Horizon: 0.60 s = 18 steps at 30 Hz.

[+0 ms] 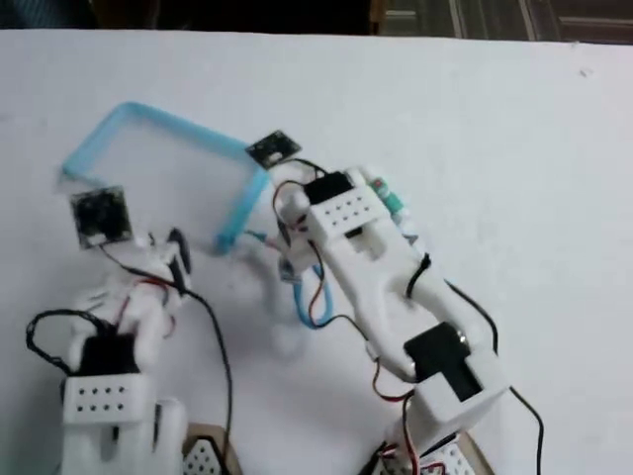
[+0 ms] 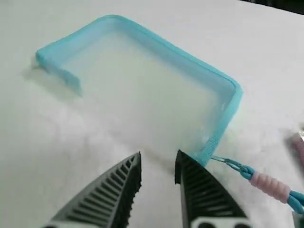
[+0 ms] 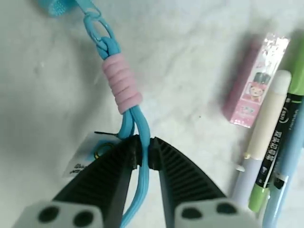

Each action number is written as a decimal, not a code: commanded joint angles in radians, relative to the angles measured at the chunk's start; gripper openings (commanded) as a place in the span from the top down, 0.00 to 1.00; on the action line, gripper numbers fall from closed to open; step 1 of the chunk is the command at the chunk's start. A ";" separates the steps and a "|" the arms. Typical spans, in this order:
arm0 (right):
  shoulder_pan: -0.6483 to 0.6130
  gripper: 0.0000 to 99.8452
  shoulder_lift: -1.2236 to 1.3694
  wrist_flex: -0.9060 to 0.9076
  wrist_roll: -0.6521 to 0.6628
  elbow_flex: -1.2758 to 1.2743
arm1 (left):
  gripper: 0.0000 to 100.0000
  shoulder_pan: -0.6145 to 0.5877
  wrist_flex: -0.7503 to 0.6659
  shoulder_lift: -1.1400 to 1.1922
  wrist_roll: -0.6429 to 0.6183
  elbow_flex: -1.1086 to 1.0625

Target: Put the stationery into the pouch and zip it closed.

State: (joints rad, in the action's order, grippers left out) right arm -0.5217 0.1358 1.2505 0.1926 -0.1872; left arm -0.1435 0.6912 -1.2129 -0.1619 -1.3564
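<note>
The pouch [image 1: 158,117] is translucent with a light blue zip rim and lies flat at the back left; its rim [image 2: 156,40] is clear in the left wrist view. A blue pull cord [image 3: 124,81] with pink beads hangs off the pouch's corner [image 2: 270,185]. My right gripper [image 3: 145,152] is shut on that cord just below the beads, beside the pouch's near right corner [image 1: 287,265]. My left gripper [image 2: 159,164] is open, fingers slightly apart, at the pouch's near edge [image 1: 176,257], holding nothing. A pink eraser [image 3: 256,80] and several pens [image 3: 270,142] lie next to the right gripper, partly under the right arm [image 1: 391,198].
The white table [image 1: 495,119] runs wide to the right and back. A paper tag [image 3: 88,154] lies on it under the right gripper's finger. Black and red cables trail off both arms near the front edge.
</note>
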 commanded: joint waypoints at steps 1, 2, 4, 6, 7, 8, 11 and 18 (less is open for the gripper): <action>0.007 0.98 -0.053 0.002 0.003 -0.025 | 0.85 0.065 -0.044 0.005 0.002 -0.006; 0.005 0.98 -0.053 0.002 0.003 -0.037 | 0.85 0.079 -0.046 0.005 0.002 -0.006; 0.007 0.98 -0.054 0.002 0.003 -0.051 | 0.84 0.110 -0.046 0.005 0.002 -0.002; 0.007 0.98 -0.061 0.002 0.003 -0.054 | 0.82 0.133 -0.048 0.007 0.018 -0.002; 0.007 0.98 -0.062 0.002 0.003 -0.054 | 0.79 0.133 -0.048 0.007 0.032 -0.002; 0.007 0.98 -0.062 0.002 0.003 -0.052 | 0.78 0.130 -0.048 0.007 0.048 0.003; 0.007 0.98 -0.062 0.002 0.003 -0.051 | 0.77 0.111 0.002 0.035 0.095 0.107; 0.005 0.98 -0.077 0.002 0.003 -0.048 | 0.72 0.087 0.298 0.512 0.100 0.597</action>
State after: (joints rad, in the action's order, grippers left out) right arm -0.5217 0.1343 1.2474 0.1926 -0.2455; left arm -0.0514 0.8922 -0.9321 -0.0713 -0.9636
